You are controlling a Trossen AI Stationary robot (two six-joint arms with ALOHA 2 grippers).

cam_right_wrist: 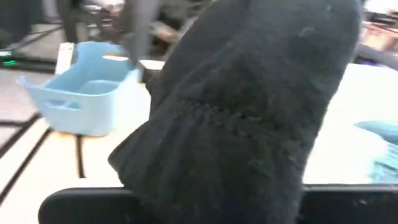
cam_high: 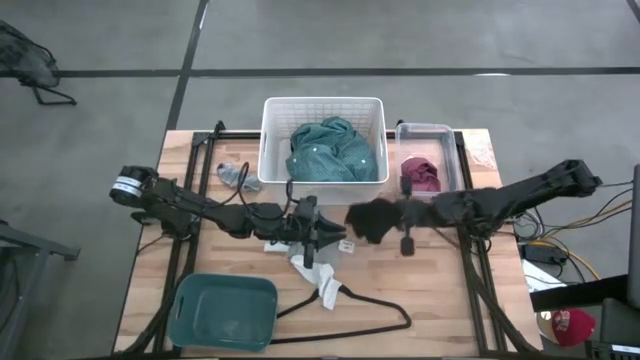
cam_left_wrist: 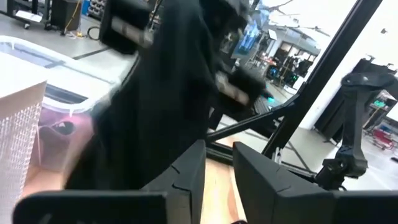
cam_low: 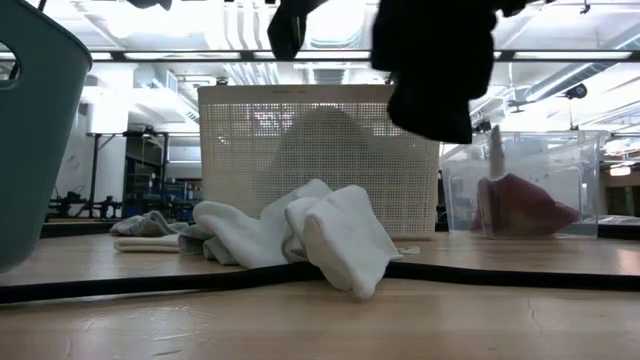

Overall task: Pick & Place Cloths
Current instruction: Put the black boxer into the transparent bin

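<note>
right gripper (cam_high: 385, 219) clutches one black cloth (cam_high: 370, 220); left gripper (cam_high: 330, 232) hangs unclenched beside it.

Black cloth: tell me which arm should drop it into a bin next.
The right arm. Its gripper already holds the black cloth above the table, near the clear bin with the maroon cloth. The left gripper hangs empty over the white cloth.
</note>
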